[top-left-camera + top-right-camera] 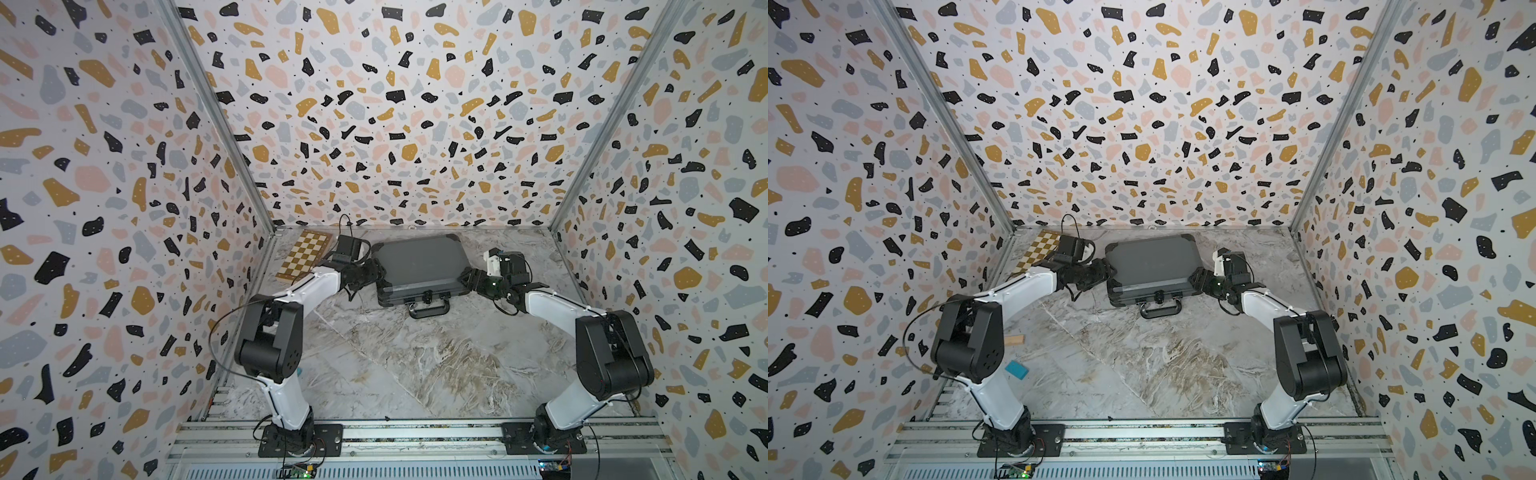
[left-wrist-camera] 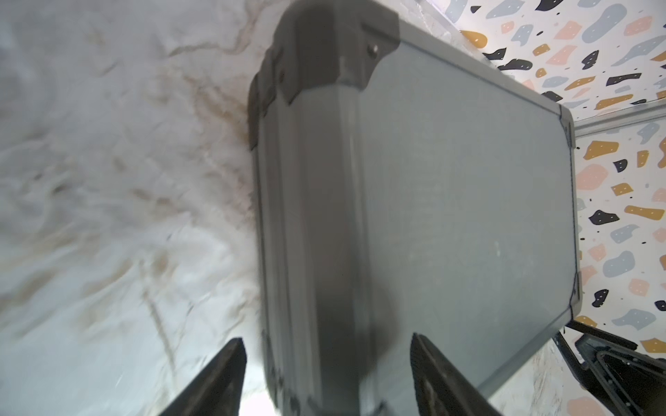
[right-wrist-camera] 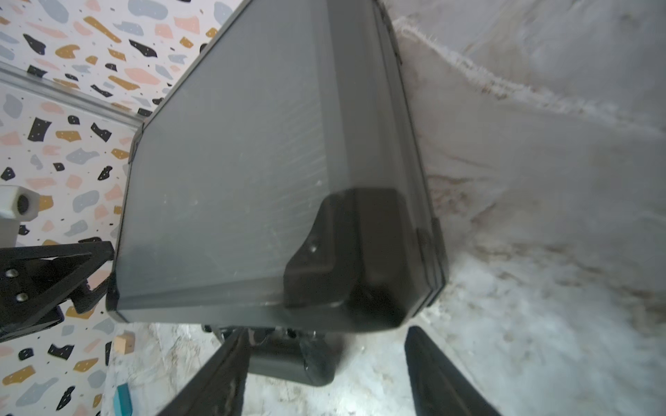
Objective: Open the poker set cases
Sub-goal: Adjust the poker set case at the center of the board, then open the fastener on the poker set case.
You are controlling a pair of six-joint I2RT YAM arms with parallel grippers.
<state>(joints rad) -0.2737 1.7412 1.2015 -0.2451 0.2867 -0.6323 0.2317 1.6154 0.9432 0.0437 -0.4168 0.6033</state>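
Left tool [image 2: 326, 340] spread apart astride left edge of closed grey poker case [image 1: 422, 266], right tool [image 3: 326, 333] spread apart just off its lower right corner, case flat on marble tabletop [image 1: 415, 357], centre of both top views

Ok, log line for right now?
poker case: lid closed | handle: toward robot | left gripper: open, straddling case's end | right gripper: open, at front corner cap
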